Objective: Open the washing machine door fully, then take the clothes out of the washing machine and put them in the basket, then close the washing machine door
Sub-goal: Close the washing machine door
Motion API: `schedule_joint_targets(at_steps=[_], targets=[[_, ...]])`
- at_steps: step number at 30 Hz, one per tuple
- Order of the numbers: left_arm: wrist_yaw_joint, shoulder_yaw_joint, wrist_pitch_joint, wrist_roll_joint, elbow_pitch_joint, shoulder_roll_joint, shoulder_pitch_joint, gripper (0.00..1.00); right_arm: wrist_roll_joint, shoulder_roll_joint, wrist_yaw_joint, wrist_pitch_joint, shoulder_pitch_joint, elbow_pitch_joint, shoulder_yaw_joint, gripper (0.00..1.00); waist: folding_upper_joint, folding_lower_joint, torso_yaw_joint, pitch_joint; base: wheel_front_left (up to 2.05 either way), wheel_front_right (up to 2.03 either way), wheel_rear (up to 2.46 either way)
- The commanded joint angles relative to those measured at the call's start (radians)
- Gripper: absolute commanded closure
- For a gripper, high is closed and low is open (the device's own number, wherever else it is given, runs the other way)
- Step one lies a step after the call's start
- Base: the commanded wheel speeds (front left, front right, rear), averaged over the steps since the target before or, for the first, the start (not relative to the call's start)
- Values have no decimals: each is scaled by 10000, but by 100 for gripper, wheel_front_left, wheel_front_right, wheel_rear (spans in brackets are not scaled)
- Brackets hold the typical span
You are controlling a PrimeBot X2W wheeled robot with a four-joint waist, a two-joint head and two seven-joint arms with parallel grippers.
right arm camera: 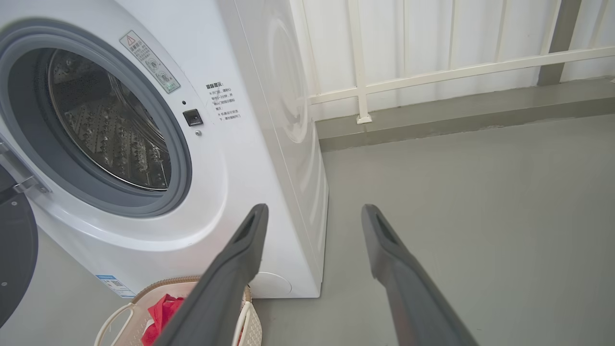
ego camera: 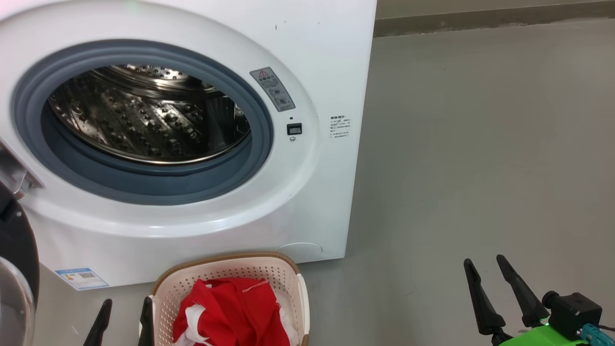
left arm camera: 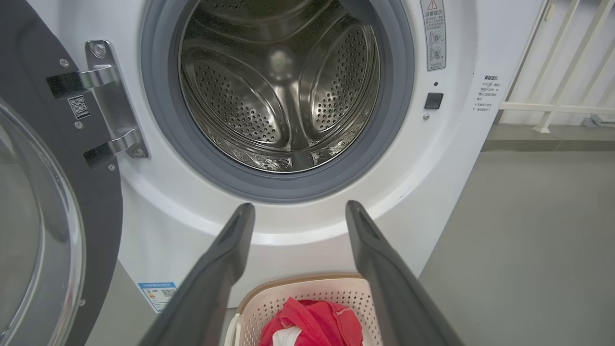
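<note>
You see the washing machine door (ego camera: 19, 250) open at the left edge, and the clothes (ego camera: 230, 312) lie in the basket (ego camera: 226, 269) at bottom centre, before the washing machine (ego camera: 317, 62). Your left gripper (ego camera: 127, 302) at lower left and right gripper (ego camera: 484, 260) at lower right both stand with jaws apart.

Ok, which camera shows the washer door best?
Left wrist view: the washing machine door stands swung open at left, its black rim, glass window and hinge visible. The head view catches a sliver of it at its lower left edge; the right wrist view, a dark piece of rim.
</note>
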Motion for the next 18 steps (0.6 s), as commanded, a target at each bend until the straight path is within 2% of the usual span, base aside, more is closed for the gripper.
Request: schedule_joint_targets(at_steps=[1,9,18], targets=[[45,306,-53,22,-304,31,-256,0,24,-108,63,-65,-137,-273,155,0,-1,0,13,11,-3,3,0],[143,290,-53,182,-279,30,-318,0,4,-84,63,-65,-159,-319,114,0,-1,0,84,139,-75,75,0],[95,285,-53,145,-373,30,-402,0,-37,-33,63,-65,-200,-343,57,0,-1,0,202,266,-176,176,0]])
